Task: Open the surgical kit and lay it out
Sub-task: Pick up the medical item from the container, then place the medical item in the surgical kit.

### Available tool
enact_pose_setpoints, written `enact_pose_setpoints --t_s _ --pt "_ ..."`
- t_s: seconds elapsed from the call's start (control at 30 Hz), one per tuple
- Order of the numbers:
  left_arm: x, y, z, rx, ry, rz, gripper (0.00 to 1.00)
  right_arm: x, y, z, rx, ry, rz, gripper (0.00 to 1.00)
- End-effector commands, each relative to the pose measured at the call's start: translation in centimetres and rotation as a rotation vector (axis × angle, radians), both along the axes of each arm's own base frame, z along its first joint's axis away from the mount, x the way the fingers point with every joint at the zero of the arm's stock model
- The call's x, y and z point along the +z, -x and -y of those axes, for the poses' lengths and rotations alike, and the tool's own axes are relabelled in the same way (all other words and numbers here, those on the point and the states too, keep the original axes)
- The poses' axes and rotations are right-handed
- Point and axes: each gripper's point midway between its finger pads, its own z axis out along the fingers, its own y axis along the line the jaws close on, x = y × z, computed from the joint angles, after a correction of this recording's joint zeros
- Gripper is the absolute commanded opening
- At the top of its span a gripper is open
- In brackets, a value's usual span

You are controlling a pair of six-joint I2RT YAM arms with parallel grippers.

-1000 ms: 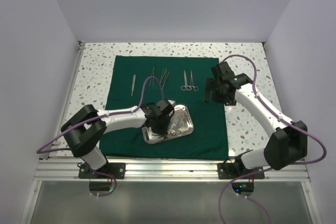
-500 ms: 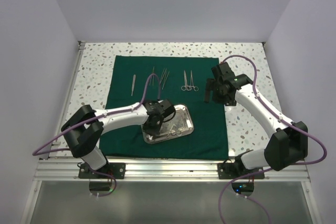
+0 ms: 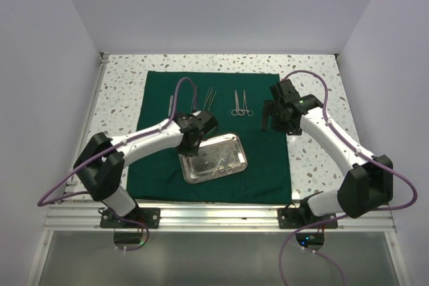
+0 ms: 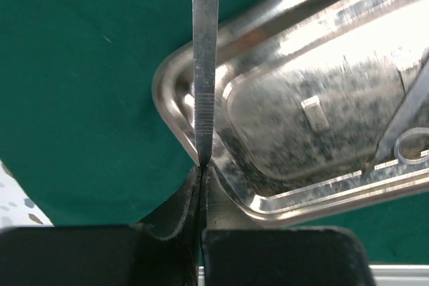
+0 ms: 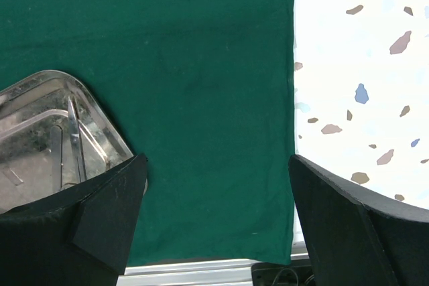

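Here, left end effector (image 4: 202,177) pinches tweezers (image 4: 205,65) tight.

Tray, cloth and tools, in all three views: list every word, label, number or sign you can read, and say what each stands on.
None can be read.
Tray: one small mark on its floor, too blurred to tell whether it is text.
Cloth, tweezers, left claw: no lettering shows.
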Motion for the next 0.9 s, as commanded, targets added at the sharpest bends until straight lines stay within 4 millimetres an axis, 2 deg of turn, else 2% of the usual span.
enact_pose_setpoints --t_s 0.0,0.13,0.2,0.27,0.33,0.4,0.43,0.47,0.5,0.53,0.6,0.67,0.7,0.73,0.8,0.87 --pt "3.6 -4.2 -1.0 0.034 0.037 0.132 0.00 1.7 -0.9 0.0 0.007 -0.009 0.061 0.90" --pt "5.2 -9.1 -2.9 0.076 0.018 0.215 0.00 1.6 -1.0 0.0 0.010 -0.003 0.058 0.90" --pt "5.3 -10.8 -3.6 0.086 0.002 0.229 0.00 1.5 -1.0 0.0 0.014 0.001 0.054 0.90" --pt "5.2 -13.7 -4.8 0.109 -0.003 0.254 0.00 1.4 -1.0 0.1 0.015 0.006 0.049 0.90" --pt "4.0 -16.3 -6.4 0.145 -0.012 0.244 0.00 1.4 -1.0 0.1 0.019 0.008 0.047 0.90" --pt "3.8 -18.9 -7.3 0.176 0.005 0.257 0.00 1.4 -1.0 0.2 0.016 0.015 0.046 0.90" --pt "2.3 -19.7 -7.5 0.167 -0.014 0.232 0.00 1.6 -1.0 0.3 0.015 0.016 0.048 0.90" --pt "1.9 -20.5 -7.6 0.170 -0.016 0.230 0.00 1.6 -0.9 0.4 0.014 0.020 0.045 0.90" --pt "2.1 -21.7 -8.0 0.181 -0.022 0.246 0.00 1.7 -1.0 0.5 0.010 0.026 0.045 0.90" --pt "0.5 -22.2 -8.3 0.181 -0.049 0.211 0.00 1.9 -1.0 0.6 0.008 0.026 0.052 0.90" --pt "0.3 -23.1 -8.9 0.198 -0.057 0.197 0.00 2.0 -0.9 0.8 0.003 0.037 0.056 0.90" --pt "-0.7 -23.2 -9.0 0.197 -0.065 0.163 0.00 2.1 -0.7 1.0 0.002 0.043 0.058 0.91" --pt "-0.5 -23.3 -8.9 0.192 -0.060 0.163 0.04 2.1 -0.6 1.2 -0.004 0.043 0.061 0.91" --pt "-0.4 -23.1 -8.9 0.192 -0.061 0.159 0.12 1.9 -0.4 1.3 -0.008 0.046 0.058 0.91" --pt "-0.1 -22.8 -9.2 0.192 -0.069 0.163 0.35 1.8 -0.3 1.4 -0.014 0.043 0.057 0.91" --pt "1.1 -22.4 -9.6 0.195 -0.075 0.179 0.42 1.3 -0.1 1.4 -0.017 0.041 0.048 0.91"
